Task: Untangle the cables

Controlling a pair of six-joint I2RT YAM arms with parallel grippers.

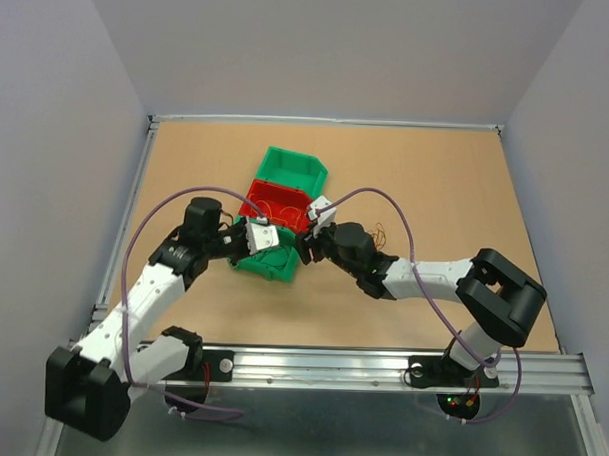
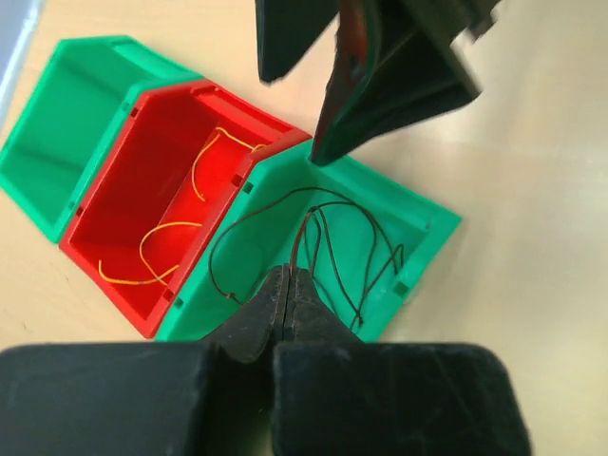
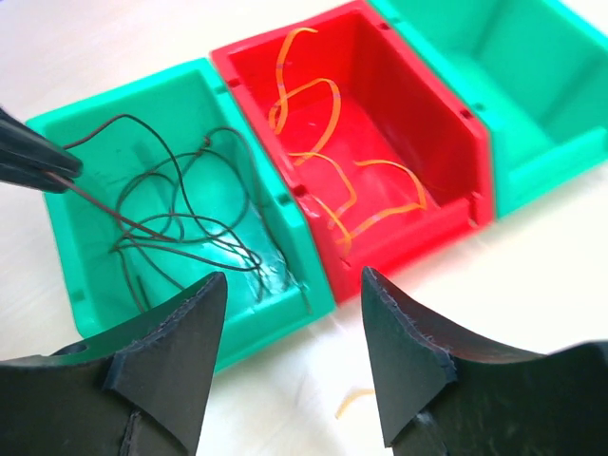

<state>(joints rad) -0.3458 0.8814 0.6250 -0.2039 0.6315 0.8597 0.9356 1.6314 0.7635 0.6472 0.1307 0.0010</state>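
Note:
Three bins stand in a row. The near green bin (image 2: 429, 234) holds a loose tangle of dark cables (image 2: 334, 237). The red bin (image 2: 133, 180) holds orange-yellow cables (image 2: 157, 233). My left gripper (image 2: 288, 275) is shut on one dark cable and holds its end above the near green bin; its fingertips (image 3: 38, 161) also show in the right wrist view with the cable (image 3: 180, 204) trailing into the bin. My right gripper (image 3: 293, 275) is open and empty, over the table beside the near green bin's (image 3: 285, 294) corner.
The far green bin (image 1: 292, 170) looks empty. A short orange-yellow cable piece (image 3: 353, 401) lies on the table under my right gripper. A small cable tangle (image 1: 379, 234) lies by the right arm. Walls close off the table's back and sides.

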